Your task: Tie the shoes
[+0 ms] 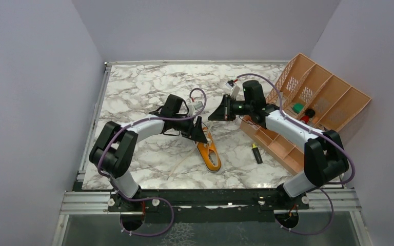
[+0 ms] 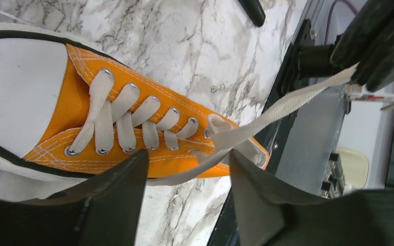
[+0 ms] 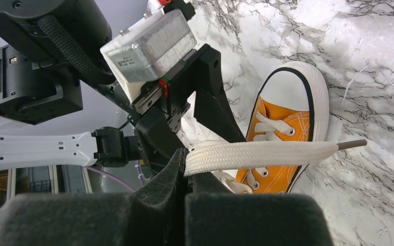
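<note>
At centre of marbled surface (image 1: pixel 149 87): orange sneaker (image 1: pixel 211 158), long axis near-to-far, heel toward arm bases, toe away. Left hand (image 1: pixel 199 134) nearer, just above eyelets, fingers apart over lace crossing, gripping nothing. Right hand (image 1: pixel 218 114) raised beyond toe, slightly right, clamped on white lace (image 3: pixel 267 152), strand taut back to top eyelets. Orange file rack (image 1: pixel 318 97) and marker (image 1: pixel 257 154) at right. Pale lilac walls around.

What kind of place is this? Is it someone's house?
Probably a robot test booth, not a house. Plain walls box in a marble-pattern table, a left arm and a right arm are bolted to a metal rail at its edge, and one orange sneaker lies there.
</note>
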